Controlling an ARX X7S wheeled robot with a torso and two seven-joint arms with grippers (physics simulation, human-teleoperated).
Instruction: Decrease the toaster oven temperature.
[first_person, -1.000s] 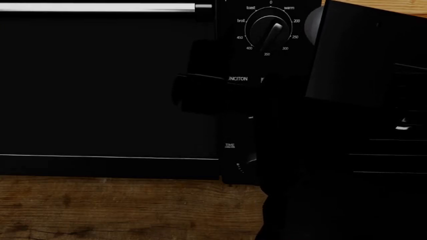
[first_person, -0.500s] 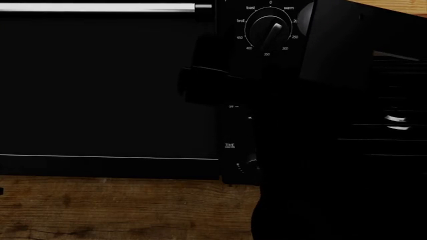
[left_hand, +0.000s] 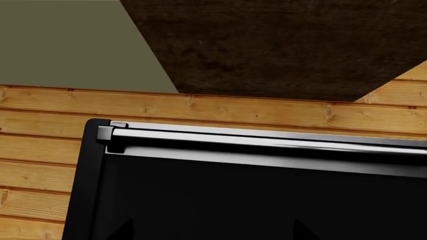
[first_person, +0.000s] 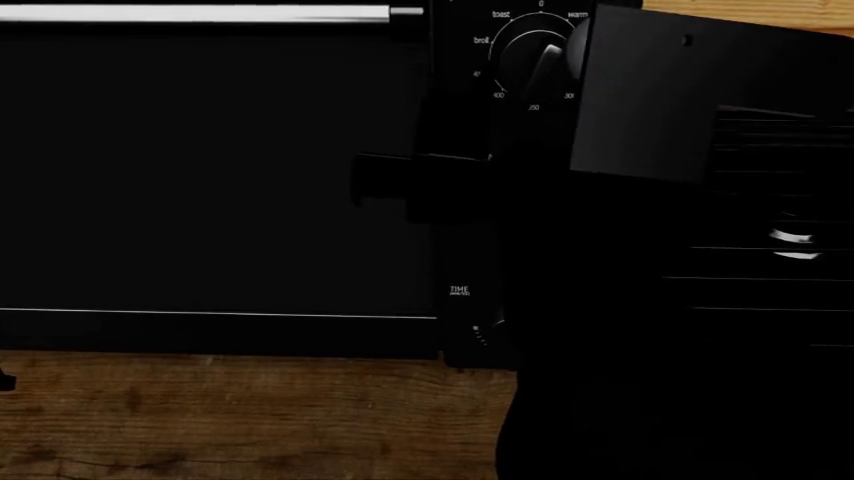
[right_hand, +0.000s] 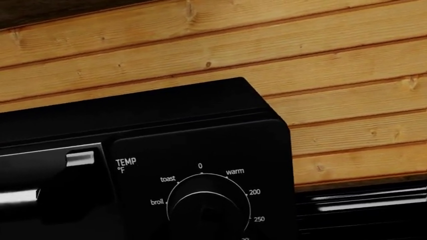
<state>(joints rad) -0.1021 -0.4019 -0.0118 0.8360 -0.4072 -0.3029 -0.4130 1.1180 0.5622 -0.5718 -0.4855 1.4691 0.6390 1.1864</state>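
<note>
Approach step. Dial (first_person: 537, 52) at oven (first_person: 214, 170) panel top, half hidden by right arm; pointer unreadable. Left pincer spread wide, right pincer's spread cannot be told. Next: close onto dial ridge, turn toward lower marks, likely counter-clockwise per scale.

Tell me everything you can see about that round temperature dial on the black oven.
The temperature dial is a round black knob with a raised pointer ridge, set at the top of the toaster oven's control panel under a white "TEMP °F" label. White marks ring it: 0, warm, 200, 250, broil, toast. In the head view the robot's dark right arm hides its right edge; whether anything touches it cannot be told. The right wrist view shows most of it.
</note>
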